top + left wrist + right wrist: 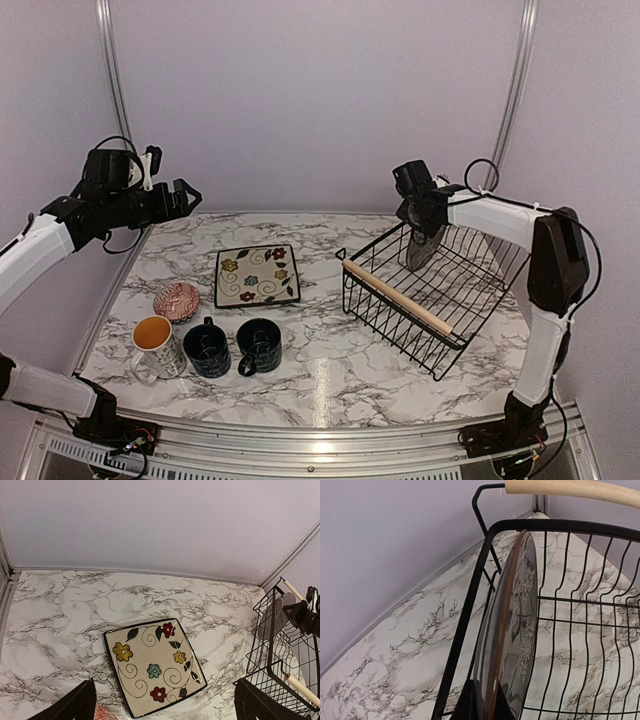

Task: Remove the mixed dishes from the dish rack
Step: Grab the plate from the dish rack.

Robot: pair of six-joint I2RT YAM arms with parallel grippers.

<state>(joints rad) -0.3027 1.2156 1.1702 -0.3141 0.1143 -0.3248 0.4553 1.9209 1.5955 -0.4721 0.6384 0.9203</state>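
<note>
So the right claw (420,235) is down in the black wire dish rack (395,320), right of centre in the overhead shot. It's clamped on the edge of a dark patterned plate (515,630). That plate stands on edge right along the rack's wire wall, under a wooden handle (570,487), and I can't tell if it touches the wire.

The left claw (183,197) hangs in the upper left with its fingers wide apart.

Sitting on the marble surface (330,370), lower left:
- floral square plate (257,275)
- pinkish bowl (177,300)
- white mug with orange inside (155,345)
- dark mug (207,348)
- second dark mug (260,345)
</note>
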